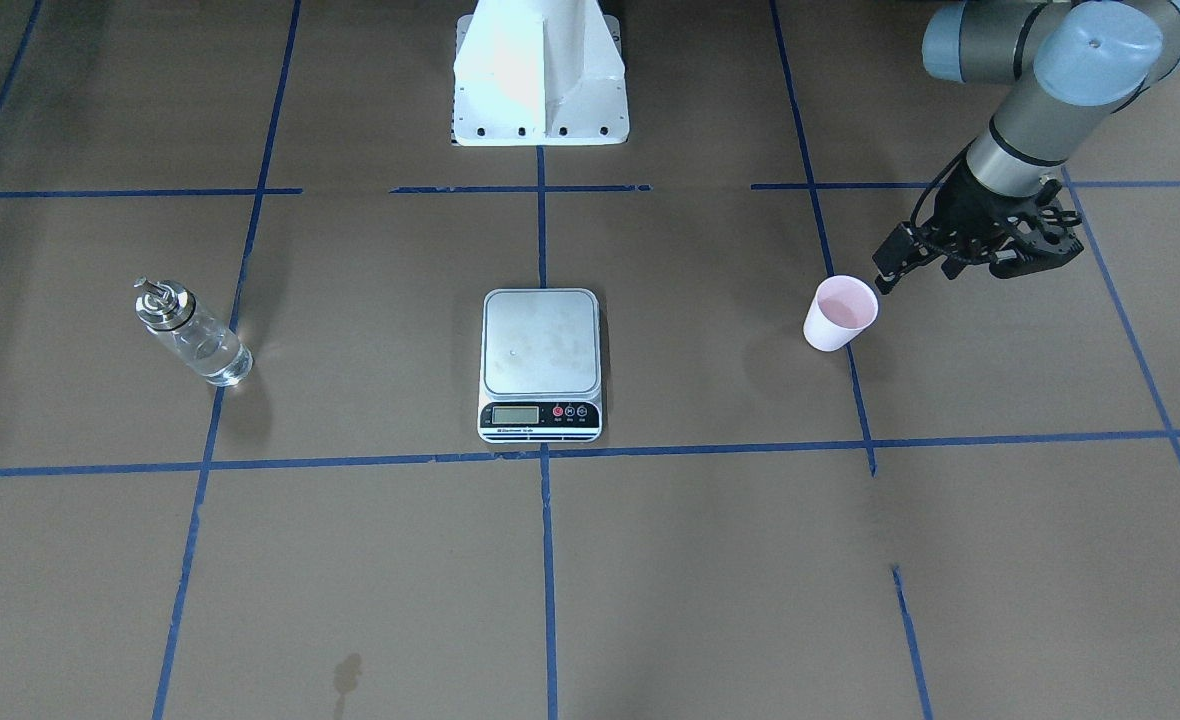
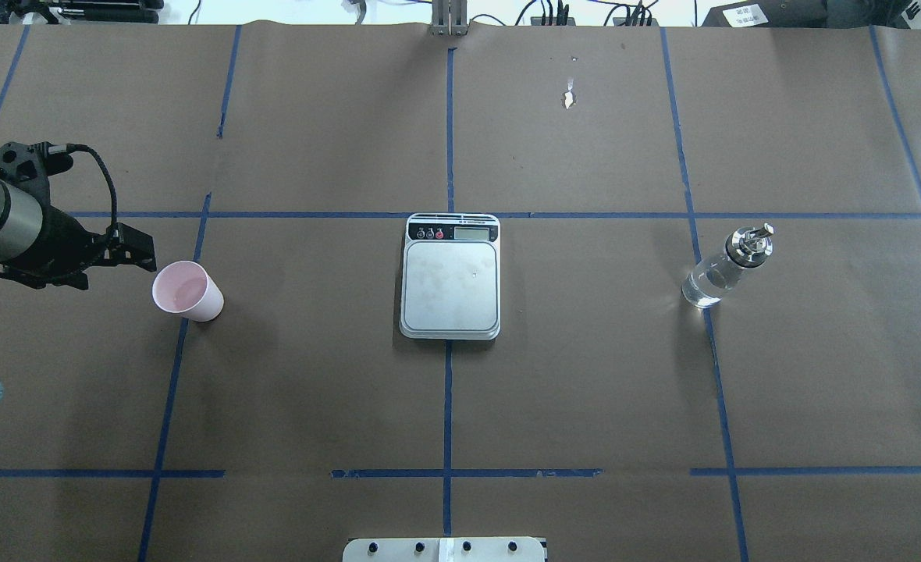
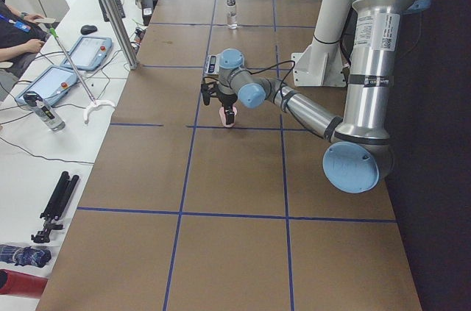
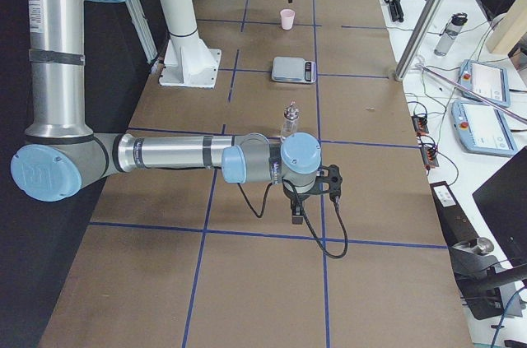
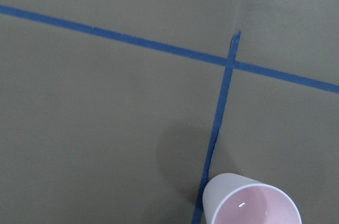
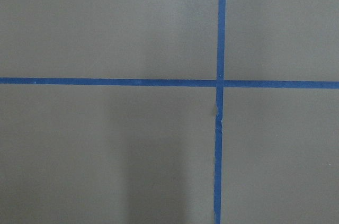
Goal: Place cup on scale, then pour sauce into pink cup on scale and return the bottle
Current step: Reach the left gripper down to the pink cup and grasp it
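The pink cup (image 1: 840, 312) (image 2: 187, 290) stands upright on the brown table, well to the robot's left of the scale (image 1: 540, 345) (image 2: 450, 285). The scale's platform is bare. My left gripper (image 1: 900, 268) (image 2: 136, 251) hovers just beside the cup's rim, apart from it, and looks open with nothing in it. The left wrist view catches the cup (image 5: 251, 203) at its bottom edge. The glass bottle (image 1: 190, 335) (image 2: 726, 269) with its silver spout stands upright far to the robot's right. My right gripper (image 4: 300, 204) hangs low near the bottle (image 4: 289, 122); it is open.
Blue tape lines (image 1: 545, 455) divide the brown table into squares. The white robot base (image 1: 540, 70) stands at the table's robot-side edge. A side desk with tablets (image 3: 81, 46), cables and a metal pole (image 3: 110, 9) runs along the far side.
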Robot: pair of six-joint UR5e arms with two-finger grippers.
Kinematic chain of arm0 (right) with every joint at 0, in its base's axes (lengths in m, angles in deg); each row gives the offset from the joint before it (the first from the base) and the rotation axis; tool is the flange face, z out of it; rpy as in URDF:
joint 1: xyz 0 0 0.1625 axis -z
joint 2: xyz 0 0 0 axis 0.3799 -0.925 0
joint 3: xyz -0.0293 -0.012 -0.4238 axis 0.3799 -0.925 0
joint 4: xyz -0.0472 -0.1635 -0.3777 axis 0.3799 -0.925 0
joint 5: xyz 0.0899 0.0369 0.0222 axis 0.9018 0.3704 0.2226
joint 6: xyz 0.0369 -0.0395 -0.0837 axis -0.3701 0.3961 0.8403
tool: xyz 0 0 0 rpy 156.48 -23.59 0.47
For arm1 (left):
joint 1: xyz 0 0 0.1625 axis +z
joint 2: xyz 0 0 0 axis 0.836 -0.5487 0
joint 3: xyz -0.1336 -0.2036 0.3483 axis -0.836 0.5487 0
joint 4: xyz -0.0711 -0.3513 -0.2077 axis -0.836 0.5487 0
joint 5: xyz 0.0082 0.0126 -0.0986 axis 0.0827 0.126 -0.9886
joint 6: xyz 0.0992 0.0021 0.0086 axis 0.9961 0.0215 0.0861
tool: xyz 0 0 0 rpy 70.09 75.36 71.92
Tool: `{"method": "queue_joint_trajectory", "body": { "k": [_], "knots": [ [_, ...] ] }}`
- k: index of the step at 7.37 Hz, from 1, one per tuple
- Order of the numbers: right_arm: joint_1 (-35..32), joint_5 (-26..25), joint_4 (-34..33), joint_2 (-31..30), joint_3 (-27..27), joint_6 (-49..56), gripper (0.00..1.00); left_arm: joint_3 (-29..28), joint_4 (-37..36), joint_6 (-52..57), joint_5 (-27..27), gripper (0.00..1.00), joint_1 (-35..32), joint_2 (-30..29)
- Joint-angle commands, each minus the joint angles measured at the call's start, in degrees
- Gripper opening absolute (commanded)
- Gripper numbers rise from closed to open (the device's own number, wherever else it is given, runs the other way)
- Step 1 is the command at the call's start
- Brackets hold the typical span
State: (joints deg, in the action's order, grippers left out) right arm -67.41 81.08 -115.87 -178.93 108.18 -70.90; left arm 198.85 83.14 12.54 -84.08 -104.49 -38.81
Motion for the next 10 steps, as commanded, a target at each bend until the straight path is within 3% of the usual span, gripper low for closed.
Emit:
{"method": "queue_joint_trajectory", "body": {
  "k": [1, 5, 8, 9, 10],
  "knots": [
    [0.00, 0.01, 0.09, -0.22, -0.40, 0.18, 1.00, -2.73, 0.34, -1.36, 0.42, 1.00, 1.80, -2.72],
    [0.00, 0.01, 0.26, 0.04, 0.30, 0.09, 1.00, -8.54, 3.75, -0.92, 0.51, 0.99, 2.76, -4.76],
    [0.00, 0.01, 0.26, 0.05, 1.62, 0.01, 1.00, -7.95, 4.12, -0.74, 0.51, 0.98, 2.85, -4.15],
    [0.00, 0.01, 0.26, 0.05, 1.62, 0.01, 1.00, -8.03, 4.12, -0.74, 0.60, 0.95, 2.94, -4.06],
    [0.00, 0.10, 0.26, 0.13, 1.62, 0.01, 1.00, -7.42, 4.12, -0.74, 0.51, 0.83, 2.94, -3.89]
  ]
}}
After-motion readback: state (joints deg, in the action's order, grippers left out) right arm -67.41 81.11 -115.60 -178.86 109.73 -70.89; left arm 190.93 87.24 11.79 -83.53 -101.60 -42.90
